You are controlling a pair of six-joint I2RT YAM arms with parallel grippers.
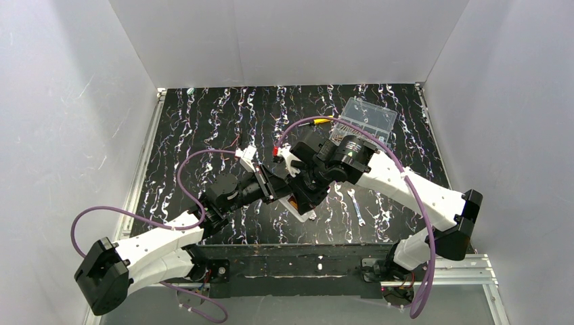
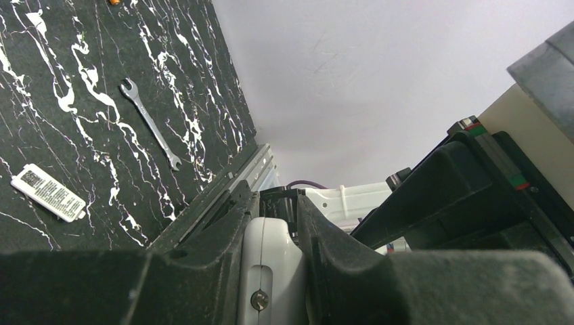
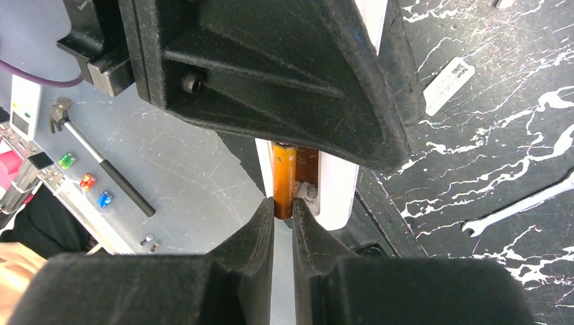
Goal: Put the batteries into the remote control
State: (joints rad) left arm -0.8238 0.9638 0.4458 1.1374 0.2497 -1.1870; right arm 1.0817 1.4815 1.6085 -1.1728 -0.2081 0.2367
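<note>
right tool (image 3: 283, 207) — near-closed on battery (image 3: 283, 169)

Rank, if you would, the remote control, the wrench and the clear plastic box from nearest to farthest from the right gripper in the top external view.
From the right gripper:
1. remote control, at its fingertips, centre of the view.
2. wrench, lying flat off to its right.
3. clear plastic box, far back on the right.

A battery (image 3: 283, 177) sits in the remote control (image 3: 336, 189). The wrench (image 1: 355, 206) lies at its three o'clock, the box (image 1: 369, 118) at one.
</note>
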